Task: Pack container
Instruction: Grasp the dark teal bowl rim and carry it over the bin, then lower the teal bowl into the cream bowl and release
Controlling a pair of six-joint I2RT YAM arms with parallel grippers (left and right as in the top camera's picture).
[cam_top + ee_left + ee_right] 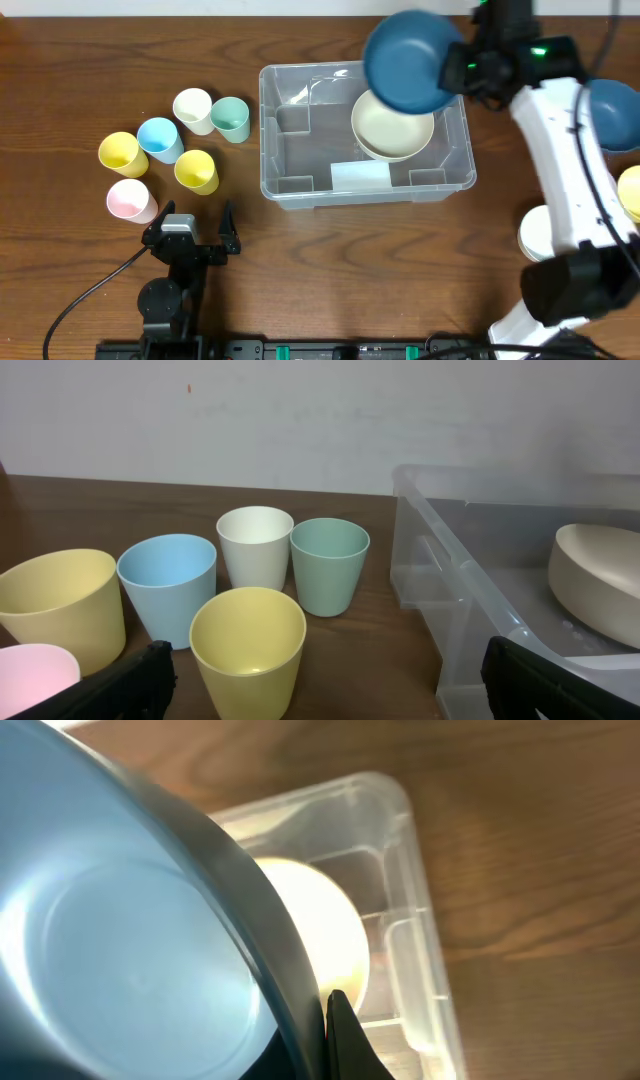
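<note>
The container (pixel 270 140), a clear rectangular bin, sits on the wooden table (pixel 80 60) just right of centre in the overhead frame, its long sides running left to right and a white label (pixel 360 177) near its lower edge. A cream bowl (pixel 392 128) lies inside it, in the upper right part. The right gripper (pixel 452 75) is clamped on the rim of a dark blue bowl (pixel 408 62), which hangs tilted over the bin's upper right corner and overlaps the cream bowl from above. In the right wrist view the blue bowl's inside fills the left of the frame, with one dark finger against its rim at bottom centre. The left gripper (pixel 197 215) rests at the lower left with its jaws spread wide and nothing between them. It faces a cluster of cups left of the bin: a white cup (pixel 192 108), a green cup (pixel 231 118), a light blue cup (pixel 160 138), two yellow cups (pixel 122 152) and a pink cup (pixel 130 200). A second blue bowl (pixel 612 112) shows at the right edge.
</note>
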